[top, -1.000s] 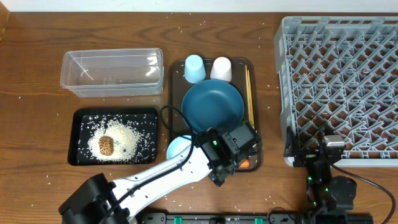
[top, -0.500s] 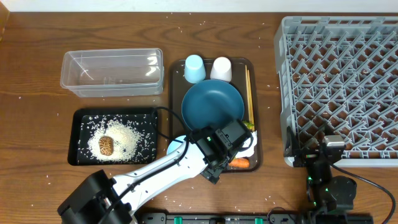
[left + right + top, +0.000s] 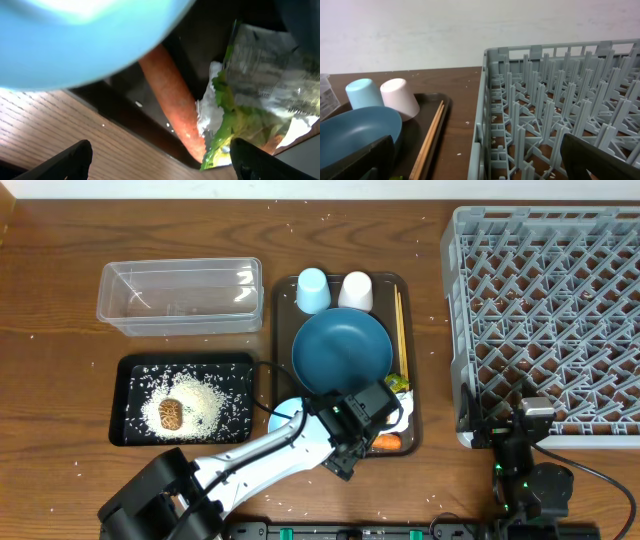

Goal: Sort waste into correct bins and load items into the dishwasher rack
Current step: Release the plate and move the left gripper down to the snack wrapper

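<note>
Hovers with left claw (image 3: pixel 160 162) spread wide, empty, above carrot (image 3: pixel 172 102) lying slantwise under the gap, wrapper (image 3: pixel 250 85) touching alongside.

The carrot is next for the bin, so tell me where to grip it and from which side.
Pinch the carrot across its bare middle, coming straight down with a finger on each long side. It lies flat on the brown tray, a thin tapering rod. In the left wrist view the wrapper crowds its lower end and the light-blue bowl hides its upper end.
</note>
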You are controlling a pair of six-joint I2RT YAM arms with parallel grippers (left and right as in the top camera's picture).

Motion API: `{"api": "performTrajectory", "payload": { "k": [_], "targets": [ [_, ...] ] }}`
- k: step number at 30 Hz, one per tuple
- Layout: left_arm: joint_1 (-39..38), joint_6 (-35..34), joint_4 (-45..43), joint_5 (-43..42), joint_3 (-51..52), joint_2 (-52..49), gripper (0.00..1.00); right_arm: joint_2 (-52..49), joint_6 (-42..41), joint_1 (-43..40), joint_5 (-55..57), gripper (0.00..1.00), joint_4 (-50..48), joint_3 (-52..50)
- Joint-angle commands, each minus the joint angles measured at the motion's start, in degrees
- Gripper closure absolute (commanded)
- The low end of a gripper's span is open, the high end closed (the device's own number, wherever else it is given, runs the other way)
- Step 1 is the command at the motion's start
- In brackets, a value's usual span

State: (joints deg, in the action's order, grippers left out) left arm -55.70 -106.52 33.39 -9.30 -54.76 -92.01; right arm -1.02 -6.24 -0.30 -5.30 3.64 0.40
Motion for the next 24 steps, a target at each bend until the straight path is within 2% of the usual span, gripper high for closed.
{"api": "performTrajectory", "payload": {
  "k": [1, 7, 12, 19, 24],
  "targets": [
    [-0.5, -0.3, 0.0, 0.4, 0.5, -0.4, 0.11, 0.1, 0.7, -0.3, 0.4, 0.01, 0.2, -0.1],
    [-0.5, 1.1, -1.1, 3.0, 0.5, -0.4, 0.12, 0.1, 0.7, -0.3, 0.4, 0.01, 0.2, -0.1],
    [-0.5, 14.5, -4.8, 4.3, 0.5, -0.4, 0.11, 0.1, 0.7, -0.3, 0.4, 0.01, 0.2, -0.1],
    [-0.7, 23.5, -5.4, 2.7, 0.0, 2.1, 0.11, 0.1, 0.7, -0.3, 0.4, 0.01, 0.2, -0.1],
    [-0.7, 39.7, -13.7, 2.7, -0.1, 3.2, 0.11, 0.1, 0.7, -0.3, 0.4, 0.01, 0.2, -0.1]
  ]
}}
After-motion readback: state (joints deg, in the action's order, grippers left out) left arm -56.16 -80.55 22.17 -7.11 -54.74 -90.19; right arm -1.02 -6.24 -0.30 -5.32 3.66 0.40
